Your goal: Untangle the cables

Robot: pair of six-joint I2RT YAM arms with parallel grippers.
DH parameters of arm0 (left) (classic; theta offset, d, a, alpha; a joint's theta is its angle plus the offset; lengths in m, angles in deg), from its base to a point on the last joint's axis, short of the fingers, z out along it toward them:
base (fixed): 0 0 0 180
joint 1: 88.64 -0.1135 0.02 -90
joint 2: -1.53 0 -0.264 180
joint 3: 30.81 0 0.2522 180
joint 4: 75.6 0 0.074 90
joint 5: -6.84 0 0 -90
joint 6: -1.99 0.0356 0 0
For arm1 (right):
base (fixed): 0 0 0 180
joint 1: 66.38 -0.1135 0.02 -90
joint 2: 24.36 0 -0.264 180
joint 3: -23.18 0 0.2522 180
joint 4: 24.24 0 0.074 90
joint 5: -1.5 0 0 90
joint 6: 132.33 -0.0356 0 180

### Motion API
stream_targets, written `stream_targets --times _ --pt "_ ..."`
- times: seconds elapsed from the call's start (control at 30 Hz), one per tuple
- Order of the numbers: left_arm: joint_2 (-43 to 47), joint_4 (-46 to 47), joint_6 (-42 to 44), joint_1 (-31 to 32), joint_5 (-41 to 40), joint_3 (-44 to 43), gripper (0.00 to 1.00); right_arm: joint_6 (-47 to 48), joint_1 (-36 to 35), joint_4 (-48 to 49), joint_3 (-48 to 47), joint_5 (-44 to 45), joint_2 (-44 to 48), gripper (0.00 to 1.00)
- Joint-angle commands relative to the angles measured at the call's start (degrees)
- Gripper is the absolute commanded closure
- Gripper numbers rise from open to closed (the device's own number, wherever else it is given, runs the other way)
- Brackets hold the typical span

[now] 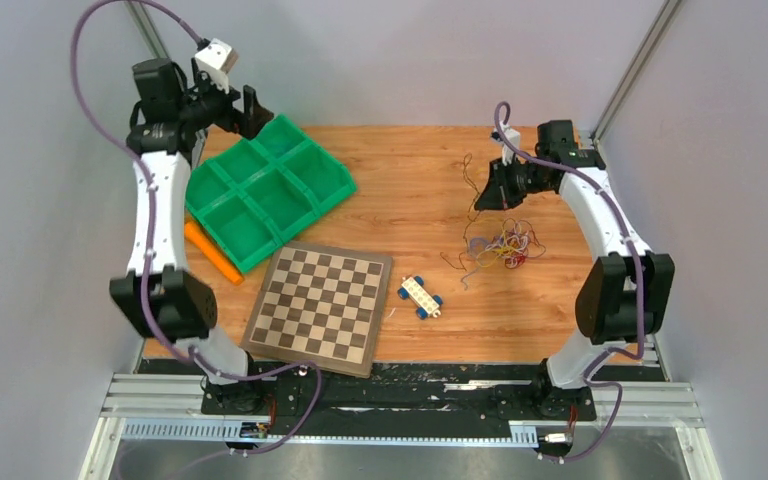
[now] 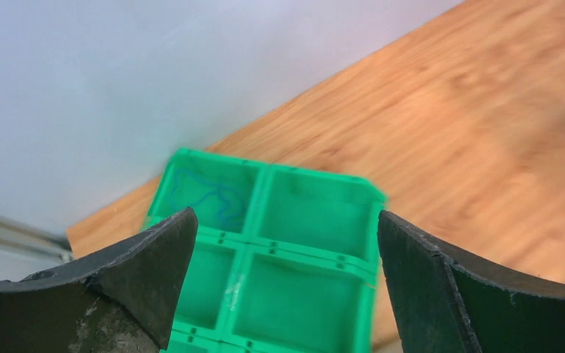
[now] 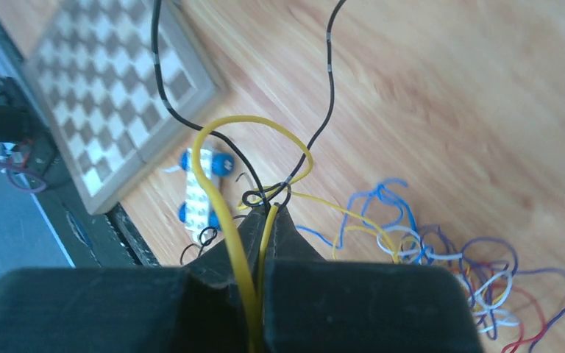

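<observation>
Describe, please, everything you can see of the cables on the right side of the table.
The cables are thin, flexible wires in yellow, blue, purple, white, red and black. Most lie in a loose tangle on the wooden table, right of the toy car and apart from it. A yellow strand rises from the heap and is pinched in the shut right gripper, held above the table; black strands loop beside it near the gripper's tip.
</observation>
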Motion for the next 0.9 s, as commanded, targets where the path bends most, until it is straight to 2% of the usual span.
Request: stream_targets --times 0.0,0.1,0.2,0.27,0.4,0.5,0.63,0.77,0.83,0.87 --pt "16.3 -12.8 5.6 2.8 12.3 3.7 0.0 2.4 0.2 -0.4 -6.4 -12.6 5.4 1.0" --pt "22.2 -15.3 7.8 9.1 12.3 7.2 0.0 5.4 0.0 -0.3 -8.3 -18.2 6.8 1.0" --pt "26.9 -9.1 3.5 16.4 13.5 12.7 0.0 7.7 -0.6 -1.1 -9.3 -23.0 7.8 1.0" --pt "26.5 -10.0 6.6 22.5 13.1 13.8 0.01 12.3 -1.5 -2.2 -8.7 -25.1 9.1 1.0" --pt "22.8 -10.0 15.4 32.6 12.2 14.1 0.06 20.7 -5.6 -4.2 -6.5 -21.9 11.3 1.0" --pt "20.3 -5.3 18.5 36.0 13.9 15.0 0.09 25.0 -9.4 -6.8 -4.7 -20.6 11.9 1.0" --pt "15.3 -4.4 22.8 39.1 16.5 13.7 0.12 28.0 -14.5 -7.2 -3.1 -17.1 12.4 1.0" --pt "11.6 -1.4 21.5 40.2 18.6 14.6 0.14 29.4 -17.4 -7.2 -2.7 -13.9 12.2 1.0" --pt "11.2 -0.4 21.1 41.0 18.8 15.5 0.18 30.3 -17.9 -7.1 -2.3 -13.0 12.2 1.0" --pt "11.1 -0.3 21.4 41.3 19.3 15.9 0.25 30.5 -18.0 -7.1 -2.2 -12.7 12.0 1.0"
